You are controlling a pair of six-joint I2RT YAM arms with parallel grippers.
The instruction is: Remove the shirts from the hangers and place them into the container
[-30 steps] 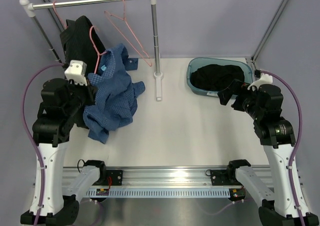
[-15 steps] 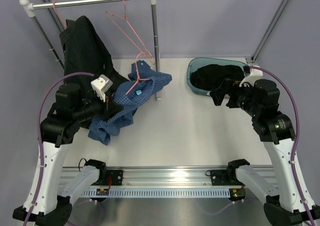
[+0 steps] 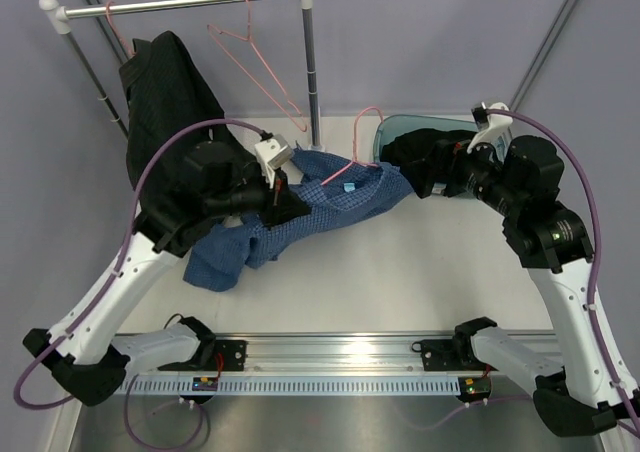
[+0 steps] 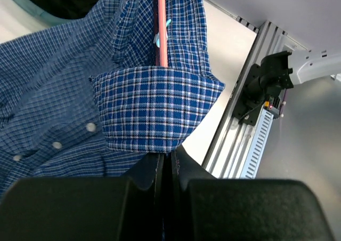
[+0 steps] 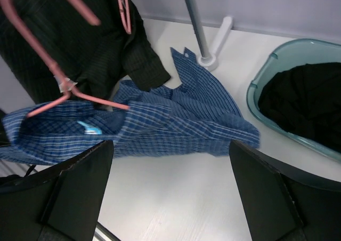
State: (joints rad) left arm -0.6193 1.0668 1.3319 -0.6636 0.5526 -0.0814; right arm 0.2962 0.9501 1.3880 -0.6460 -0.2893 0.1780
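Your left gripper is clenched on a folded edge of the soft blue fine-checked cloth shirt. The shirt hangs on a thin pink wire hanger, just beside the translucent teal plastic tub. Your right gripper stands wide, released.

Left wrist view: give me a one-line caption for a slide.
Left gripper pinched shut on a fold of the blue checked shirt, with the pink hanger in it.
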